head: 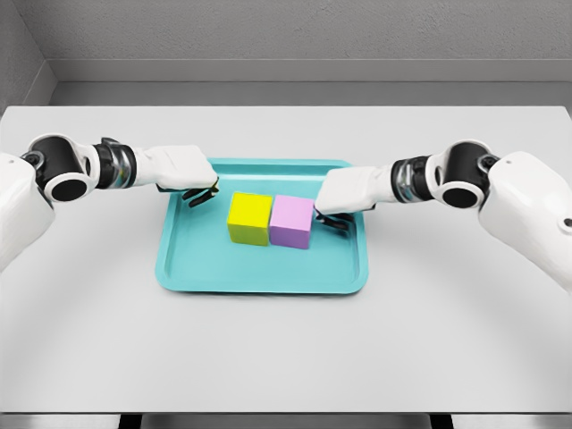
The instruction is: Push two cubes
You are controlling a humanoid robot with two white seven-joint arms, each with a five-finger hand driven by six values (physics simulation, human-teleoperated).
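Note:
A yellow cube point(249, 217) and a purple cube point(292, 221) stand side by side, touching, in the middle of a teal tray point(259, 268). My right hand point(332, 216) hangs over the tray's right part with its curled fingers against the purple cube's right face. Over the tray's upper left corner my left hand point(200, 192) has its fingers curled downward, a short gap away from the yellow cube. Neither hand holds anything.
The tray lies on a white table point(286, 357) whose front edge runs along the bottom of the view. A grey wall stands behind the table.

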